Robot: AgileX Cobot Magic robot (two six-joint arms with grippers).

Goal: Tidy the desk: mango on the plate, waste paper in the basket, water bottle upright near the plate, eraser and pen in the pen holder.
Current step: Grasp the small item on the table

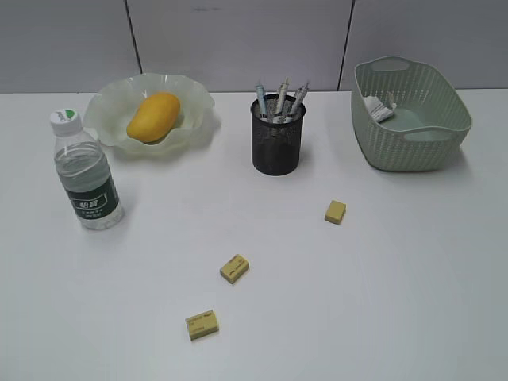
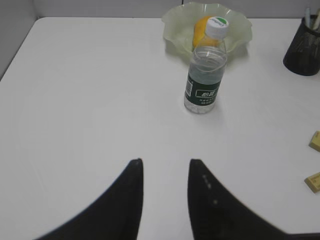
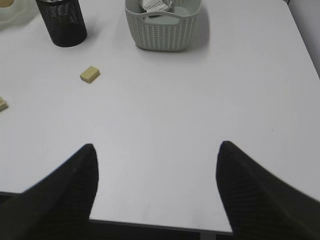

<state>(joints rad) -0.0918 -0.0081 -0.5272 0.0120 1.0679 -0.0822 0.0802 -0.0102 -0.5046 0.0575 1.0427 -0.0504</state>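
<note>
The mango (image 1: 153, 117) lies in the ruffled pale-green plate (image 1: 198, 111) at the back left. In front of it the water bottle (image 1: 86, 175) stands upright. Several pens (image 1: 282, 99) stick out of the black mesh pen holder (image 1: 278, 143). The waste paper (image 1: 379, 109) lies inside the green basket (image 1: 413, 151). Three yellow erasers (image 1: 335, 211) (image 1: 234, 268) (image 1: 202, 324) lie loose on the desk. My left gripper (image 2: 165, 162) is open and empty, well short of the bottle (image 2: 205, 80). My right gripper (image 3: 156, 146) is wide open and empty over the desk's front edge. Neither gripper shows in the exterior view.
In the right wrist view the nearest eraser (image 3: 89, 74) lies ahead to the left, between the pen holder (image 3: 62, 25) and me, with the basket (image 3: 162, 32) straight ahead. Two erasers (image 2: 315, 141) (image 2: 314, 181) sit at the right edge of the left wrist view.
</note>
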